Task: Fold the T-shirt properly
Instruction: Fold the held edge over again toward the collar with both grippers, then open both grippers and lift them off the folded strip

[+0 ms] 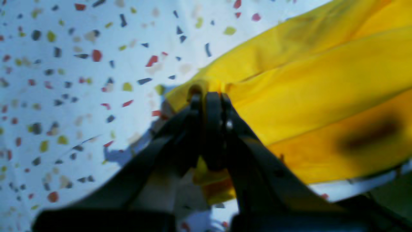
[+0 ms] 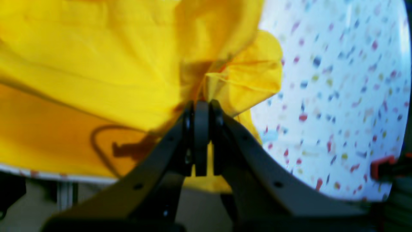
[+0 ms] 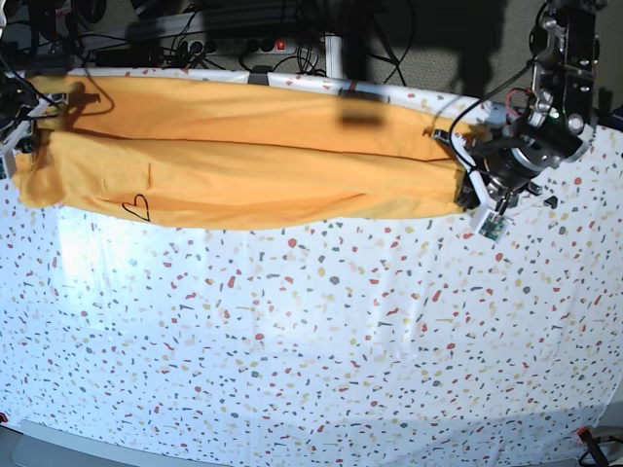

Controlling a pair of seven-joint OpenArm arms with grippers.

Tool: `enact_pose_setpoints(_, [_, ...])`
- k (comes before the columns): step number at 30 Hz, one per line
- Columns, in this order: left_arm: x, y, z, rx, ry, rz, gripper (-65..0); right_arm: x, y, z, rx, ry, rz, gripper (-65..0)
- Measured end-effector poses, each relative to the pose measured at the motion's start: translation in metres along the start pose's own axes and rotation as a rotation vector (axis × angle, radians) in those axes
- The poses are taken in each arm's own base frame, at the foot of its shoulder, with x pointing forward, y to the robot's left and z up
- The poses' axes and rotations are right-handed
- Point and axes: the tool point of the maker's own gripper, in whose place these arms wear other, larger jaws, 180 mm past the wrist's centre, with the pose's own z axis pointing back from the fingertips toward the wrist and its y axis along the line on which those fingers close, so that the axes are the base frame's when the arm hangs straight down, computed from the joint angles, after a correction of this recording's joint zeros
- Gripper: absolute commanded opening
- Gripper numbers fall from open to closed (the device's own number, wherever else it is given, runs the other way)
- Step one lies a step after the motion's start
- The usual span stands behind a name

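Right end effector (image 3: 27, 126): clenched on the T-shirt's (image 3: 253, 165) left end
T-shirt: long band stretched sideways along the desk's (image 3: 311, 331) far edge, between both arms
Left end effector (image 3: 465, 173): pinching its right end

I work in what looks like a lab: a table draped in white terrazzo-speckled cloth (image 3: 311, 341), tangled black cables and a power strip (image 3: 234, 44) behind it on grey floor.

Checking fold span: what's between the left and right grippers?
Only the T-shirt, stretched across the table's far edge from the right gripper to the left gripper, both shut on it. Base view.
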Motion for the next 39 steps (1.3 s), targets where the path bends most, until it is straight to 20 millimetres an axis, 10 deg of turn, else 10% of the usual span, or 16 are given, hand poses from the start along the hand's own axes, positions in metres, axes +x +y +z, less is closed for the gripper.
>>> enact_pose_setpoints(14, [-0.003, 0.009, 0.0, 0.048, 0.018, -0.043, -65.0, -0.015, 0.003, 0.001, 0.01, 0.068, -0.002, -65.0])
enact_pose_setpoints(17, [-0.003, 0.009, 0.0, 0.051, 0.019, -0.045, -65.0, -0.018, 0.002, 0.001, 0.009, 0.082, -0.001, -43.9])
enact_pose_setpoints(22, [-0.004, 0.012, 0.001, 0.065, 0.025, -0.051, -37.4, -0.019, 0.002, 0.002, 0.006, 0.087, 0.001, -32.3])
enact_pose_setpoints(31, [-0.009, 0.019, 0.001, 0.107, 0.054, -0.084, -35.7, -0.017, -0.003, 0.001, -0.021, 0.081, -0.033, -32.3])
enact_pose_setpoints(39, [0.006, 0.06, 0.011, 0.339, -0.018, -0.085, -35.8, 0.063, 0.019, 0.002, 0.163, -0.22, -0.206, -32.4])
